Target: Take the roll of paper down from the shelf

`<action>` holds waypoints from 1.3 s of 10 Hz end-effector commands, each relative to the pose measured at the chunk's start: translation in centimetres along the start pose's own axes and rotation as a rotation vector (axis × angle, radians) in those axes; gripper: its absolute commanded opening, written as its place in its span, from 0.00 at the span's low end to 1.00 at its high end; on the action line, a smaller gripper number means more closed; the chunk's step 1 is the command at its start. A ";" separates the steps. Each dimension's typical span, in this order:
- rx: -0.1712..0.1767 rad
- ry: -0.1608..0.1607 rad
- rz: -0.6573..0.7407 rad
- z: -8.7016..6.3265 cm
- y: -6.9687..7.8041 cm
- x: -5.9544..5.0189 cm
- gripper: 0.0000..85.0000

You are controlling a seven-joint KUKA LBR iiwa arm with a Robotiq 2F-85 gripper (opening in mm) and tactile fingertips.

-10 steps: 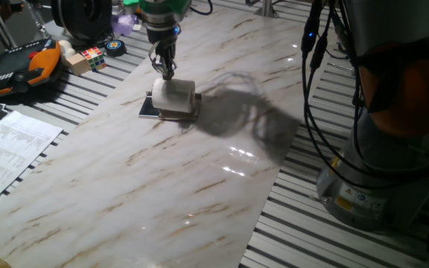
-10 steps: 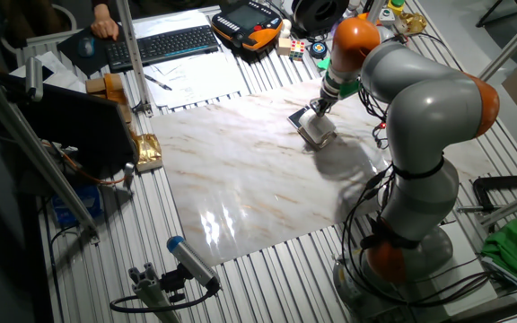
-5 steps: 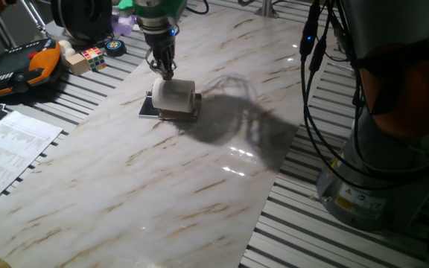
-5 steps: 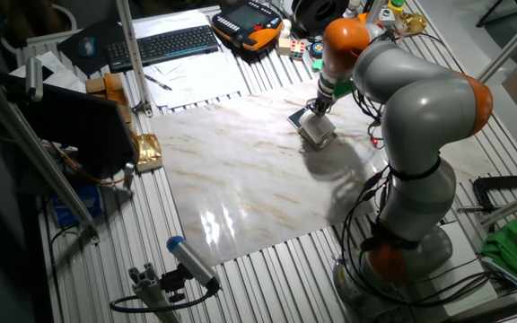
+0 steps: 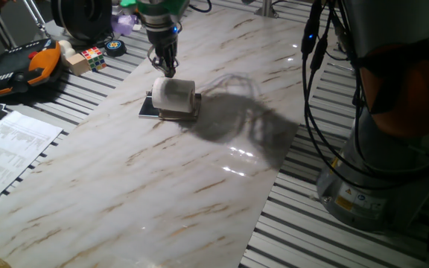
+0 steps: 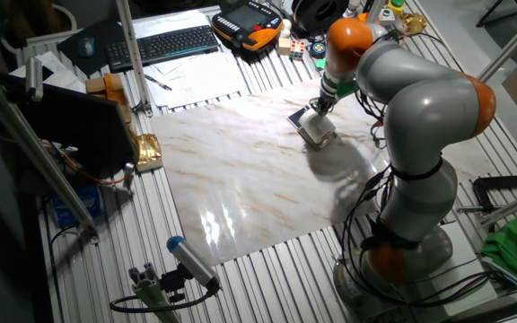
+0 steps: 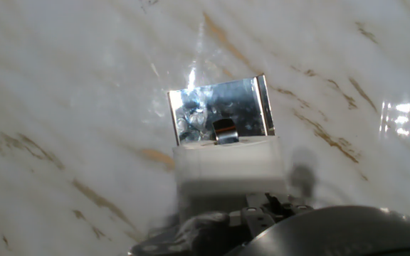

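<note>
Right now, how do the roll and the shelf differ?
The roll is white, matte and cylindrical; the shelf is flat, dark-based and, in the hand view, mirror-shiny. The roll lies on its side on top; the shelf sits on the table. The shelf's base sticks out past one end of the roll. Both are small.

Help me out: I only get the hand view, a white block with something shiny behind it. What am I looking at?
Observer: In one fixed view, the white block is the roll of paper, lying on its side on the shelf, a low rack on the marble board.
Operator: Is the hand holding it?
Observer: The gripper hangs fingers-down just over the roll's top. I cannot tell whether it touches.
Operator: Anything else nearby?
Observer: Off the board's edge lie a colour cube and an orange-and-black handset, well apart from the roll.
</note>
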State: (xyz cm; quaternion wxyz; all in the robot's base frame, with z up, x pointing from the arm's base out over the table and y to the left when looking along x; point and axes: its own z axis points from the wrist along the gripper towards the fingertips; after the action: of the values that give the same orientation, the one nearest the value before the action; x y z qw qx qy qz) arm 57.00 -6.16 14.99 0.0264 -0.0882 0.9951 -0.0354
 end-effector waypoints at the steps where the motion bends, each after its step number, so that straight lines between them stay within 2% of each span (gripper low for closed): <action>1: -0.027 -0.006 -0.010 0.0 0.0 0.0 0.06; 2: -0.050 -0.015 0.010 0.0 -0.1 0.1 0.23; 3: -0.051 -0.029 0.023 0.0 0.0 0.1 0.51; 4: -0.042 -0.036 0.037 0.0 0.3 0.0 0.74; 5: -0.027 -0.048 0.037 0.0 0.6 0.0 0.91; 6: -0.002 -0.067 0.034 0.2 1.0 0.1 1.00; 7: 0.003 -0.068 0.029 0.3 1.1 0.1 1.00; 9: -0.032 -0.066 0.014 0.6 1.4 0.1 1.00; 13: -0.031 -0.049 -0.056 1.1 1.6 0.0 1.00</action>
State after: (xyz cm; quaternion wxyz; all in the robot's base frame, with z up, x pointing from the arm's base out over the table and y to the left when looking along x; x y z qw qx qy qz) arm 56.81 -4.67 13.70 0.0480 -0.1173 0.9918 -0.0185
